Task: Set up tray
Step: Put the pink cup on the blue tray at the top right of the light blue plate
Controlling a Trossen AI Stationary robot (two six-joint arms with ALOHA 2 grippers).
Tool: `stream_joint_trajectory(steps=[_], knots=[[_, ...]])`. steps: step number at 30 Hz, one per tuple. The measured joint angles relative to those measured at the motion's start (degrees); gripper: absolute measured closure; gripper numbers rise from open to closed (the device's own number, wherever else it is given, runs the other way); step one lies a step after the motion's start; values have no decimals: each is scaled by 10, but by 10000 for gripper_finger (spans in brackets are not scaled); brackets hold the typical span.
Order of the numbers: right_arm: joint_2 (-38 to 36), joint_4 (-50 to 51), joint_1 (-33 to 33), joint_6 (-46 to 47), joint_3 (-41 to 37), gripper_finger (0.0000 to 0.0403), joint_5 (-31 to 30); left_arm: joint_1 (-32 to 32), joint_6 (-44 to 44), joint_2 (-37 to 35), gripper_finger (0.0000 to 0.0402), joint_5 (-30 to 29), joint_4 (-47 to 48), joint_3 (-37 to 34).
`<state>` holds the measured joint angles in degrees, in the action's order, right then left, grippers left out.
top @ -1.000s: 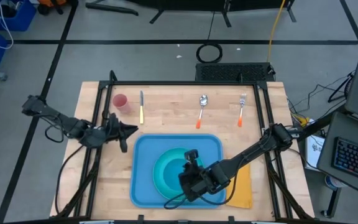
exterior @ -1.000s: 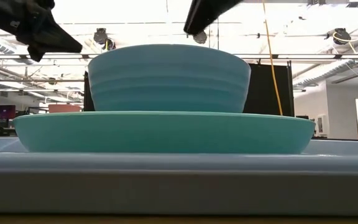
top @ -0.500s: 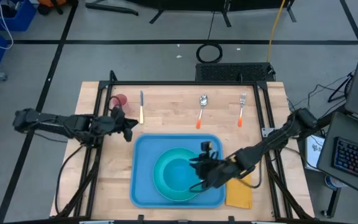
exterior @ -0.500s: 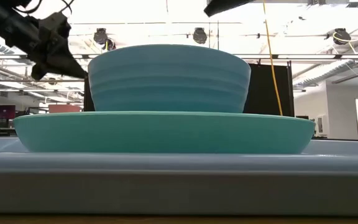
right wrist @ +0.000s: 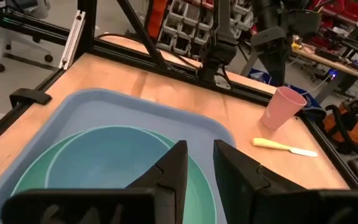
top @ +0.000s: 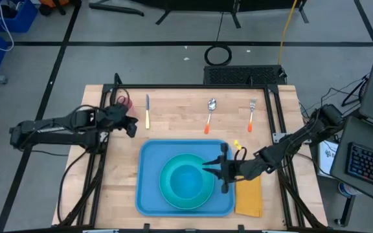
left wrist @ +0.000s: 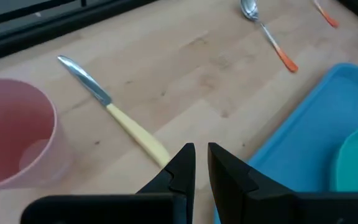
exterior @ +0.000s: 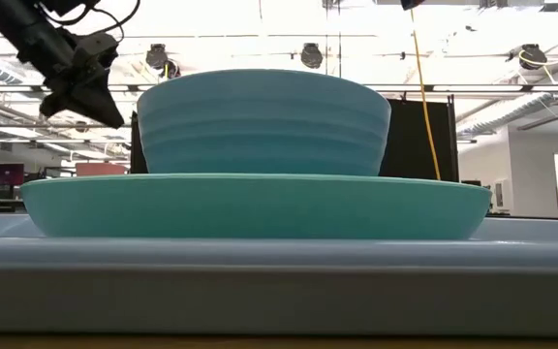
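The light-blue tray (top: 149,194) lies on the wooden table near its front edge. On it sits a turquoise plate (exterior: 255,206) with a turquoise bowl (exterior: 264,121) standing in it. My left gripper (top: 129,126) hovers off the tray's far left corner, beside a knife (left wrist: 114,112) and a pink cup (left wrist: 14,134). It slants down, with a narrow empty gap between its fingers. My right gripper (top: 215,169) hangs over the tray's right part at the plate's edge. It points toward the table's left, its fingers slightly apart and empty.
A spoon (top: 210,113) and a fork (top: 252,113), both orange-handled, lie along the far side of the table. A yellow-orange napkin (top: 249,197) lies to the right of the tray. Black frame rails (top: 102,149) run along both table sides.
My left gripper has swung from the tray's left side toward the far edge, nearer the knife and cup. My right gripper has drawn back from over the bowl toward the tray's right edge and has tipped up from pointing down to nearly level. Plate and bowl have stayed put.
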<state>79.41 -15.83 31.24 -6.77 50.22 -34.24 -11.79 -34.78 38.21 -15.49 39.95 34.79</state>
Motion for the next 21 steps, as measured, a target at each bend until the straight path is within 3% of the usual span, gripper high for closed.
stream_joint_trajectory(steps=[10, 14, 21], knots=[[-1, -13, 0, -4, -4, 332, 0, -100, 11, 103, 355, 17, 140, 119], [-1, -12, 0, -4, -4, 332, 0, -141, 46, 151, 355, 55, 167, 137], [-1, -11, 0, -4, -4, 332, 0, -186, 61, 194, 355, 49, 170, 153]])
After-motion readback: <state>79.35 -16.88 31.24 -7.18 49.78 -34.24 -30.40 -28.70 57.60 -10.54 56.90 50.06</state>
